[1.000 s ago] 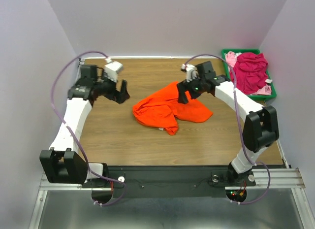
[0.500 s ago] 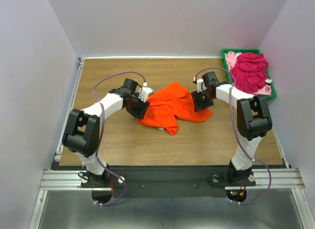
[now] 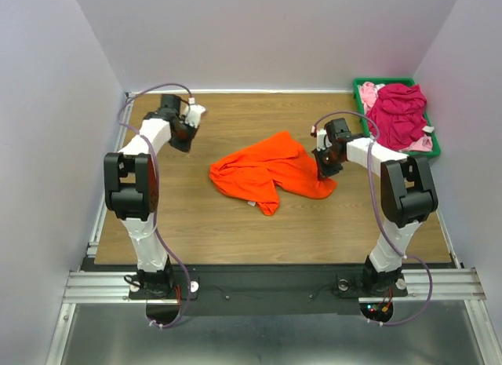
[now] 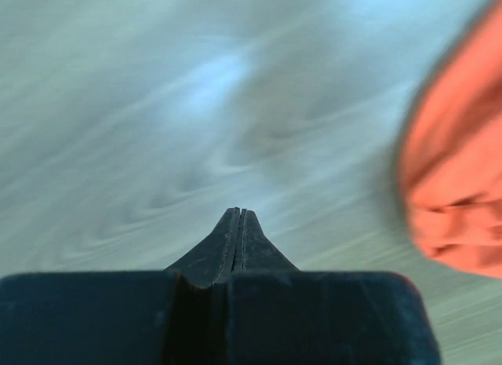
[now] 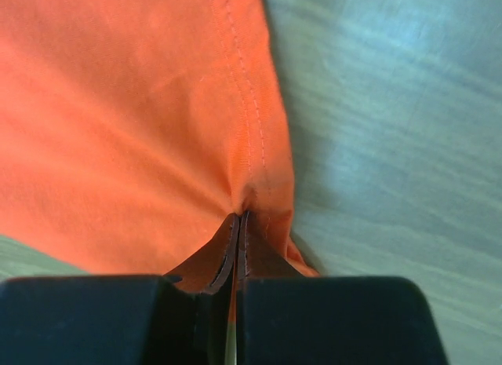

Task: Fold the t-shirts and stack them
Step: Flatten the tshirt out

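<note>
A bright orange t-shirt point(image 3: 267, 173) lies crumpled in the middle of the wooden table. My right gripper point(image 3: 325, 167) sits at the shirt's right edge, and in the right wrist view it point(image 5: 239, 216) is shut on a pinch of orange cloth point(image 5: 133, 122) beside the stitched hem. My left gripper point(image 3: 181, 139) is at the far left of the table, apart from the shirt. Its jaws point(image 4: 238, 212) are pressed together with nothing between them, and the orange t-shirt point(image 4: 459, 184) shows blurred at the right. A magenta t-shirt point(image 3: 398, 114) and a pale pink one point(image 3: 369, 90) lie bunched in the bin.
A green plastic bin point(image 3: 436, 149) stands at the back right corner against the wall. Lilac walls close in the table on the left, back and right. Bare wood point(image 3: 204, 224) lies in front of the orange shirt.
The left arm has swung away from the shirt's left edge to the far left and shut empty. The right gripper has shut on the shirt's right edge.
</note>
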Controlling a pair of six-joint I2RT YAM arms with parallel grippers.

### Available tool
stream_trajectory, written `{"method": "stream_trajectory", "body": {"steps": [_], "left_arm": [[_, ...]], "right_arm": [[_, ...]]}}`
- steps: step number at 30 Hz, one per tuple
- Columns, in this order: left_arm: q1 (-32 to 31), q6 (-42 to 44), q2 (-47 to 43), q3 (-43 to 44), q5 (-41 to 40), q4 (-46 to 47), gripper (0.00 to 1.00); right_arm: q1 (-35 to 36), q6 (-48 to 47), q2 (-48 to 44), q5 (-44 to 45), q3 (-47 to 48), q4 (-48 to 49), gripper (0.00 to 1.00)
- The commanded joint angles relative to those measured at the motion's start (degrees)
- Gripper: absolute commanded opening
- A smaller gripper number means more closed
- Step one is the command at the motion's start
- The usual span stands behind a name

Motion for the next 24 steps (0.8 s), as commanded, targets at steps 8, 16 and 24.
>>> {"method": "stream_trajectory", "body": {"steps": [8,16,24], "left_arm": [[-3.53,0.43,-8.97,-4.68,13.51,-3.91,0.76],[-8.98,-5.99,-7.23,-13.4,13.33,3.39,0.77],[-10.48,-8.28,-4.15,-14.73,11.58,5.24,0.23]], "right_arm": [[-0.36,-0.66,-7.23,-0.25,-3.06,-2.75,0.01],[-1.68,-0.92,-8.54,0.11,-2.81,-3.62,0.0],[-2.38,-1.8,-8.72,-0.51,-3.24,-4.77,0.01]]}}
